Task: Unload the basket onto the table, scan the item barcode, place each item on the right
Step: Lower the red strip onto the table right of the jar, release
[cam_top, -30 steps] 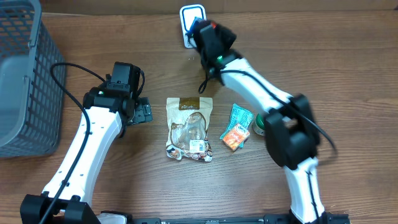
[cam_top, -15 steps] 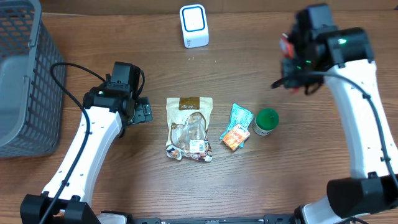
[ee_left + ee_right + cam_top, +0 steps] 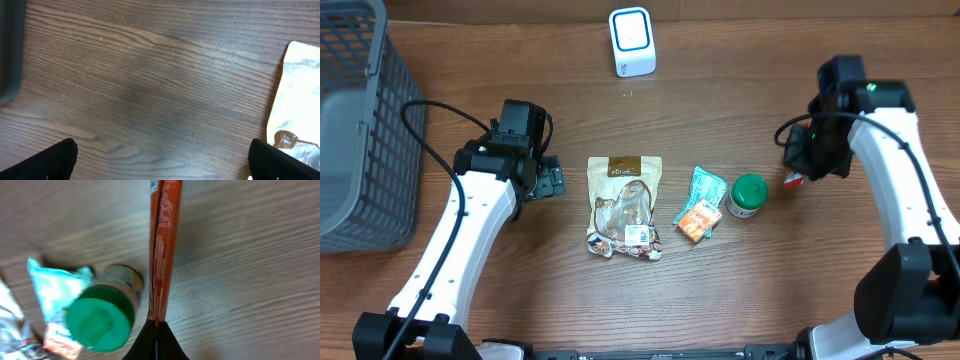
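My right gripper [image 3: 807,160] is shut on a thin orange-red packet [image 3: 793,181], just right of the green-lidded jar [image 3: 748,195]. In the right wrist view the packet [image 3: 162,250] stands edge-on, pinched between the closed black fingers [image 3: 156,332], well above the wood. No barcode shows on it. The white scanner with a blue face [image 3: 632,41] stands at the back middle, far from the packet. My left gripper [image 3: 551,181] is open and empty beside the snack pouch [image 3: 624,205]; its fingertips [image 3: 56,159] stand wide apart over bare wood.
A grey mesh basket [image 3: 355,120] fills the far left. A teal and orange packet [image 3: 700,205] lies between the pouch and the jar. In the right wrist view the jar [image 3: 100,320] sits left of the held packet, with the teal packet [image 3: 55,287] beyond it.
My right arm has swung from the scanner at the back to the right side and come beside the jar, still holding the orange-red packet. The left arm has not moved.
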Controlling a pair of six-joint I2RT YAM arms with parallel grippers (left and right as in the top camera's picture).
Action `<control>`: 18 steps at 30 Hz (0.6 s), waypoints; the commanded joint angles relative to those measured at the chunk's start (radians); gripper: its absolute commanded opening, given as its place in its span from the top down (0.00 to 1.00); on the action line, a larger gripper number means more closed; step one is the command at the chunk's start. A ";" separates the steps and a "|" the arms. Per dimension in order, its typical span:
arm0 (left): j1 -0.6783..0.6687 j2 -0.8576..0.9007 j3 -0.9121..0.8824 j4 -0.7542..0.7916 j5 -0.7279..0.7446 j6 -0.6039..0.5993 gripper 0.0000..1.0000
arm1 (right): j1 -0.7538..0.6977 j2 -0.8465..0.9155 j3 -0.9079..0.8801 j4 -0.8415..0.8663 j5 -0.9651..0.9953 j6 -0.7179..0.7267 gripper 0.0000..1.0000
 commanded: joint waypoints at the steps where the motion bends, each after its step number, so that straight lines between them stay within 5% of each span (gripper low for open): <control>1: -0.001 -0.009 0.015 0.002 -0.009 0.001 0.00 | -0.003 -0.002 -0.122 0.090 -0.021 0.021 0.96; 18: -0.001 -0.009 0.015 0.002 -0.009 0.001 0.00 | -0.016 -0.002 -0.376 0.354 -0.042 0.043 0.97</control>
